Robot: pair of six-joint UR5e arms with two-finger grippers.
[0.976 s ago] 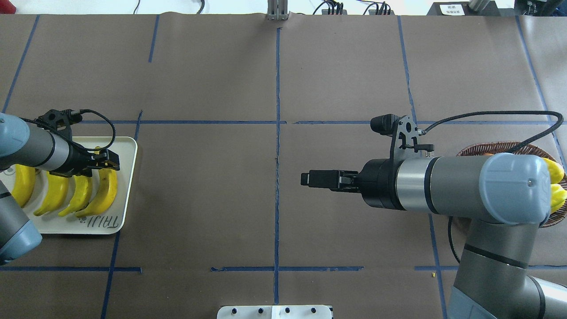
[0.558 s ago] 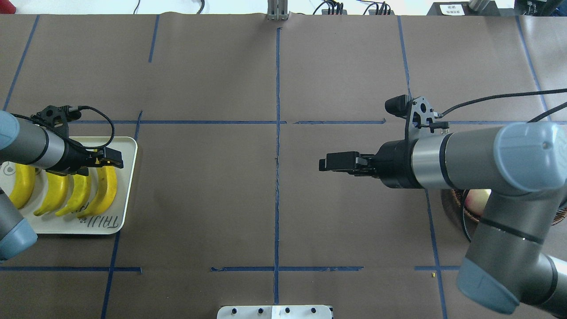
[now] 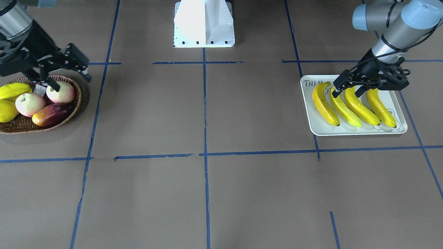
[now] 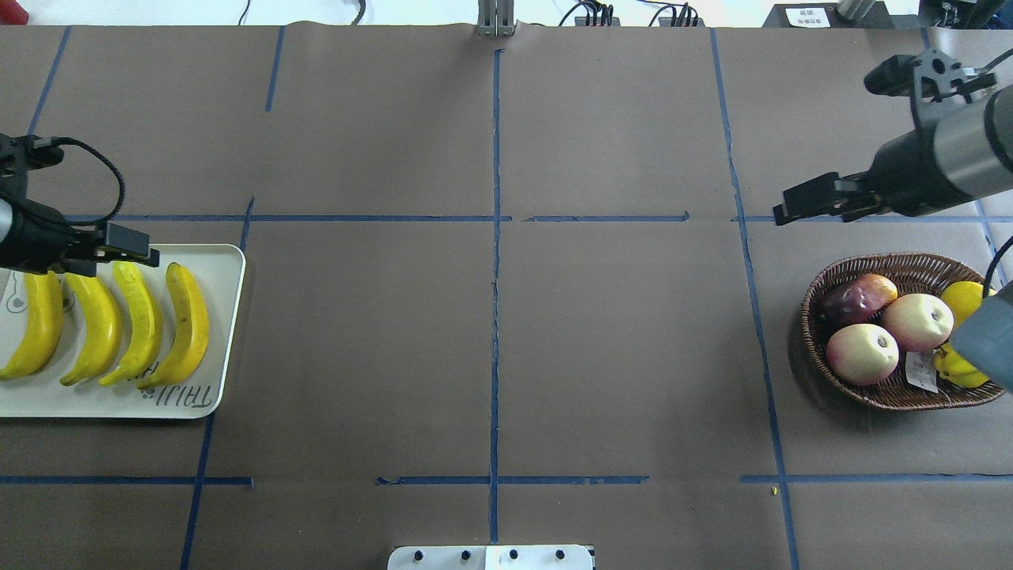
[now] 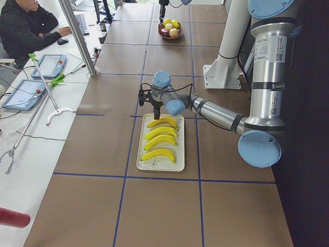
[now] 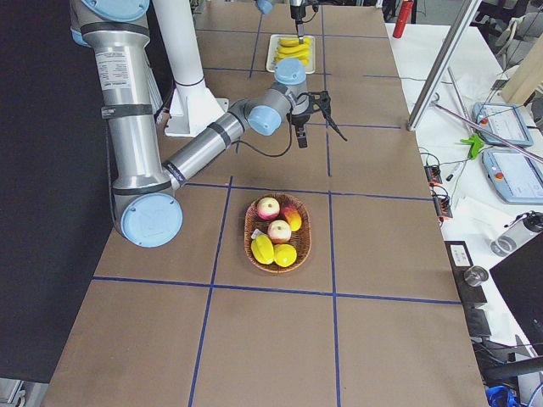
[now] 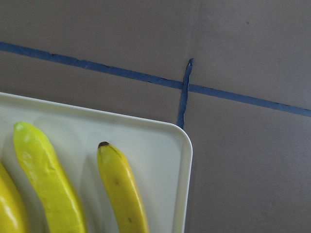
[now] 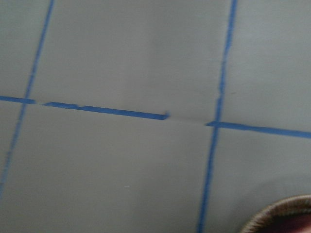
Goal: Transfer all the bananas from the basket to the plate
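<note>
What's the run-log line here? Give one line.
bananas: four on plate | basket: no bananas | left gripper: open, empty | right gripper: open, empty

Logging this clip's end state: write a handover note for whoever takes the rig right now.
Left gripper: open, empty, hovering over the far end of the plate.
Right gripper: open, empty, in the air near the basket.
All four bananas lie side by side on the plate.
The basket holds only other fruit, no bananas.
Nothing seems left to move; probably just park both arms.

2 cameras look down from behind me and opposite, sharing plate (image 4: 227,317) and basket (image 4: 810,336); 2 end views run along the table (image 4: 633,356); my wrist cameras sit close.
</note>
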